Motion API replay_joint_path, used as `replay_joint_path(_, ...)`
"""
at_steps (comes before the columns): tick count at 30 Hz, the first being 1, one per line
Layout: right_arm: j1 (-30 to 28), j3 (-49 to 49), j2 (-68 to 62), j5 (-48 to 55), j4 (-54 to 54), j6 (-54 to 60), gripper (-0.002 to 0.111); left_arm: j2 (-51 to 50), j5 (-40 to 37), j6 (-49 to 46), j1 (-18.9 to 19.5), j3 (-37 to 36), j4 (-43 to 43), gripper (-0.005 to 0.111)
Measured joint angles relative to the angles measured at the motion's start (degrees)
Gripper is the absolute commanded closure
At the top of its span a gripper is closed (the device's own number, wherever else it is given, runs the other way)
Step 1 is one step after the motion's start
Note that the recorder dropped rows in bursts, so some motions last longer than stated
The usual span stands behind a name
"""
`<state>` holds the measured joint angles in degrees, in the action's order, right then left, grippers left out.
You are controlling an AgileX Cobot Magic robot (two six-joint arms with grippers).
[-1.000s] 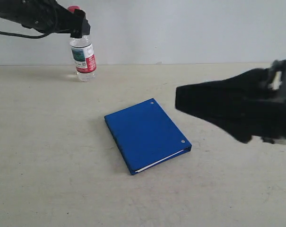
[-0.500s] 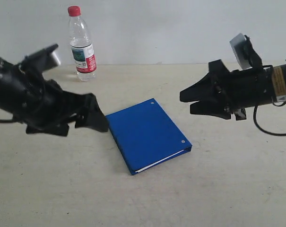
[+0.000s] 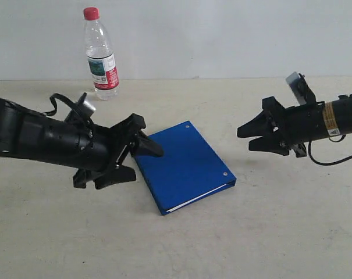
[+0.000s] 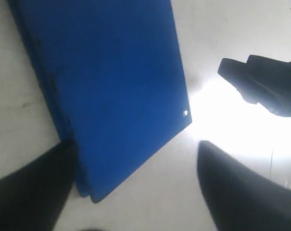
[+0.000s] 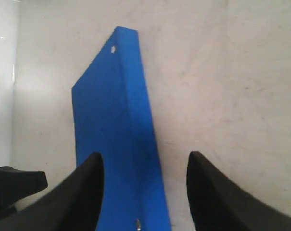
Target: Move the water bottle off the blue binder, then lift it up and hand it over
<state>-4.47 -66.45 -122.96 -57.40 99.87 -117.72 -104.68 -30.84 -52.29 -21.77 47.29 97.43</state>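
Observation:
The water bottle (image 3: 100,55), clear with a red cap and a red, white and green label, stands upright on the table at the back left, off the binder. The blue binder (image 3: 181,165) lies flat at the middle, also shown in the left wrist view (image 4: 102,77) and the right wrist view (image 5: 111,125). My left gripper (image 3: 142,160) (image 4: 135,144) is open at the binder's left edge, one finger (image 3: 149,148) over its corner, holding nothing. To the right of the binder and apart from it, my right gripper (image 3: 245,139) (image 5: 145,156) hangs open and empty.
The beige table (image 3: 280,232) runs back to a pale wall (image 3: 234,35). Both black arms reach in low from the sides. The right gripper's tips (image 4: 260,82) show in the left wrist view beyond the binder's far corner.
The left gripper came away from the bottle's cap, dropped down and moved right to the binder's left edge. The right arm moved down and away from the camera. Bottle and binder stayed put.

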Motion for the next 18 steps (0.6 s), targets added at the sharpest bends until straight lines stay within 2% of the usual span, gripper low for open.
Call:
replay_joint_path(6,1.3,-0.9,-5.1,-3.4,-0.6,2.1,0.061,-7.8,-6.0,1.8,0.0,3.0,1.6,0.017)
replay_joint_path(11,4.6,-3.4,-8.1,-7.7,-2.5,2.3,0.061,-11.6,-6.4,0.7,0.0,6.4,1.9,0.019)
replay_joint_path(13,6.5,-4.8,-9.3,-8.7,-3.2,2.4,0.061,-13.2,-6.8,0.4,0.1,8.8,1.3,0.024)
replay_joint_path(18,8.2,-6.7,-10.2,-4.6,-6.4,3.6,0.061,-19.4,-13.6,-1.0,2.3,17.0,-2.6,0.054)
